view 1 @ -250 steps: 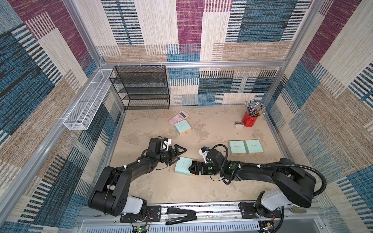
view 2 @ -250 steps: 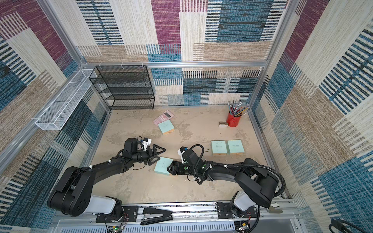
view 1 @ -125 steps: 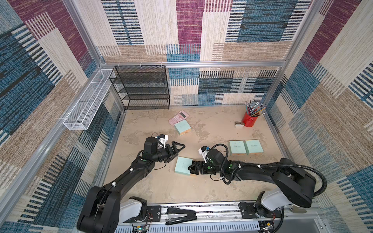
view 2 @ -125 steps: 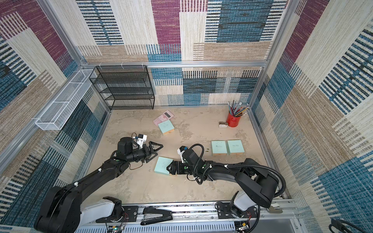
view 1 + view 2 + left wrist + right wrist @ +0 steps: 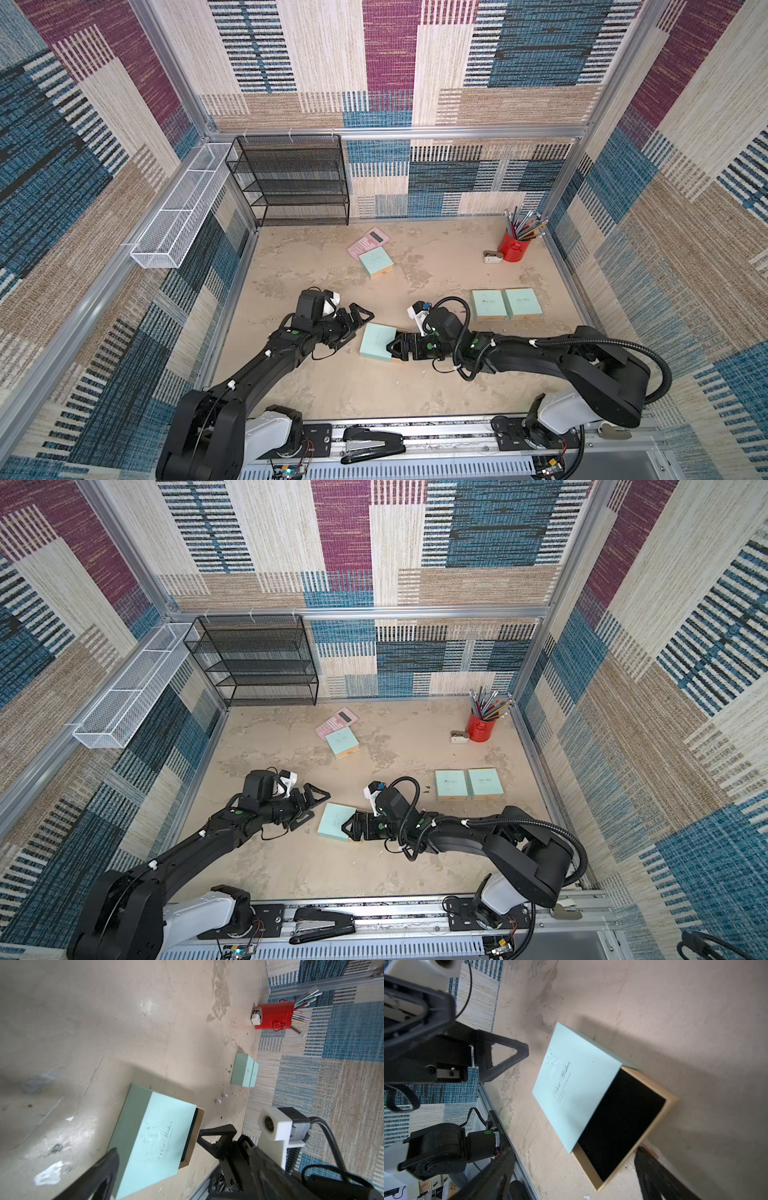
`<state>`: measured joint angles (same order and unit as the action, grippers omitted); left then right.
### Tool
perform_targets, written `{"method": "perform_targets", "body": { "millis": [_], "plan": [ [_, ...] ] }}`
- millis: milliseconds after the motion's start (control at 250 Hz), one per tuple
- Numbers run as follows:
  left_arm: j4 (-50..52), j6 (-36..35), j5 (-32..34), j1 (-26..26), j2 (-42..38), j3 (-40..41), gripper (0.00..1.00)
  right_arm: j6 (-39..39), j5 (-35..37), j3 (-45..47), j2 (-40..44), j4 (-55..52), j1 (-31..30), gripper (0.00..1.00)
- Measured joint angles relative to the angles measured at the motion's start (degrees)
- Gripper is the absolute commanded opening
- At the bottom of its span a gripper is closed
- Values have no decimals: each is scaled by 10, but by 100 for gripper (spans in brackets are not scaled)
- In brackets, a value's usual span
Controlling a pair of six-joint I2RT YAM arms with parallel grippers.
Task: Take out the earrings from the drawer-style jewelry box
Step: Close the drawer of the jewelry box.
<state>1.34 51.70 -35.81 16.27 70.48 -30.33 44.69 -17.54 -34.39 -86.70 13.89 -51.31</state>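
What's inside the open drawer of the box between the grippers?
Only bare black lining shows in the drawer, nothing on it. The part under the mint sleeve is hidden.

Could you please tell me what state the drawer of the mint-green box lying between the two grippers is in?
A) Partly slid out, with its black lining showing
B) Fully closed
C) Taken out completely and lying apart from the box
A: in the right wrist view the drawer sticks partway out of the mint-green box, with its black lining exposed.
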Motion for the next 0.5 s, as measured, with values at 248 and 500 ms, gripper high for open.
{"method": "perform_targets", "body": {
  "millis": [248, 500],
  "plan": [
    [-94, 23, -57, 20, 69, 9, 98, 0, -5, -16, -28, 10, -5, 92],
    [-170, 37, -48, 30, 105, 12, 98, -2, -4, -49, -68, 12, -12, 91]
  ]
}}
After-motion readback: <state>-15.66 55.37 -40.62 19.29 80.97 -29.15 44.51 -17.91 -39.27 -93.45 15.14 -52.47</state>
